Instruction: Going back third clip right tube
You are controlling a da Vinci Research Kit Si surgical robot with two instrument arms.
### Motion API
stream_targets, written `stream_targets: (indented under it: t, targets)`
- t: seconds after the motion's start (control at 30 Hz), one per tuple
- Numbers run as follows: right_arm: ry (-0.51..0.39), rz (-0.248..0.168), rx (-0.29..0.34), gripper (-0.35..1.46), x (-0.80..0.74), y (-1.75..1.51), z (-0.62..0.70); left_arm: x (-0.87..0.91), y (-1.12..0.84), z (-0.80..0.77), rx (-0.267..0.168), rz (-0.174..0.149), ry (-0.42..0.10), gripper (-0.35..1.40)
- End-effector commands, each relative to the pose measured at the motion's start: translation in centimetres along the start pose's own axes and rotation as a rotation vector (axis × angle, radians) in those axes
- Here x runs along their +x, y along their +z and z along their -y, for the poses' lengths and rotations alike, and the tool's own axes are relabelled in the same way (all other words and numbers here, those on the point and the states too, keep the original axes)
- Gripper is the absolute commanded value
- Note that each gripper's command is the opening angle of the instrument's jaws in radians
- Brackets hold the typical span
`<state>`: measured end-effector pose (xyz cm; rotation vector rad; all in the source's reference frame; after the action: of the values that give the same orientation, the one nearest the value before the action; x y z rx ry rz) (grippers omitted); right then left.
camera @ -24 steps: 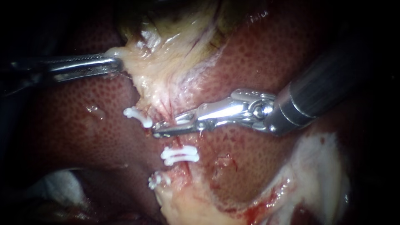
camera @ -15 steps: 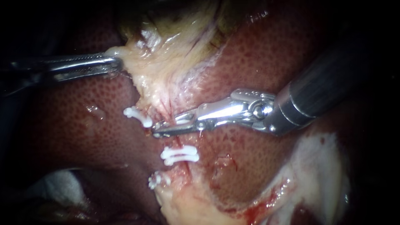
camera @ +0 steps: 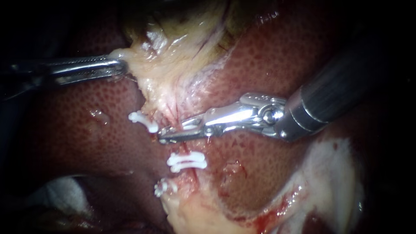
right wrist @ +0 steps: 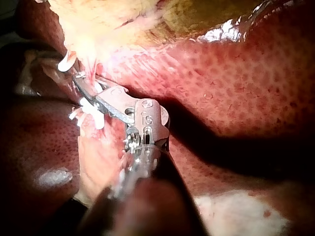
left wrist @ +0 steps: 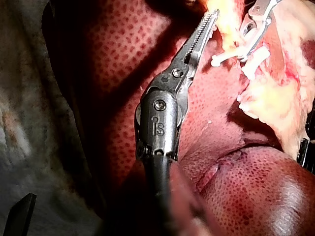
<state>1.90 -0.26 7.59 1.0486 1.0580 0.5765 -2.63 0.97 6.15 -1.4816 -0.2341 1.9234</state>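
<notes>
My right instrument point(camera: 171, 133) reaches in from the right, and its slim jaws lie across a reddish tube point(camera: 187, 149). They are shut on a white clip point(camera: 190, 125) seated between them. Below them a pair of white clips point(camera: 187, 160) crosses the same tube. One more clip point(camera: 143, 121) sits to the left and another point(camera: 164, 187) lower down. My left instrument point(camera: 119, 67) is shut on the edge of the pale yellow gallbladder point(camera: 173, 56) and holds it leftward. In the right wrist view the right instrument point(right wrist: 78, 81) lies among the clips. The left wrist view shows the left instrument point(left wrist: 212, 17) shut at the yellow tissue.
Dark red speckled liver point(camera: 86, 130) surrounds the tube on both sides. Pale whitish tissue point(camera: 333, 173) lies at the lower right, with a bloody rim beside it. A dark hollow opens at the lower left.
</notes>
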Motion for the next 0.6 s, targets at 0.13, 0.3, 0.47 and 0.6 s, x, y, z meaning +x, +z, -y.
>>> stream_targets:
  t: [0.13, 0.3, 0.47, 0.6]
  targets:
    - [-0.064, -0.02, -0.021, 0.23, -0.01, 0.0, 0.0, 0.0, 0.0, 0.0, 0.0, 0.0, 0.0, -0.35]
    - [-0.122, -0.046, -0.076, 0.43, 0.0, 0.0, -0.03, 0.01, -0.01, -0.01, 0.0, 0.0, -0.006, -0.35]
    - [-0.165, -0.079, -0.155, 0.49, 0.03, 0.0, -0.1, 0.01, -0.01, -0.01, 0.0, 0.0, -0.006, -0.35]
    - [-0.177, -0.078, -0.163, 0.49, 0.03, -0.02, -0.12, 0.0, -0.01, -0.02, 0.0, 0.0, -0.005, -0.35]
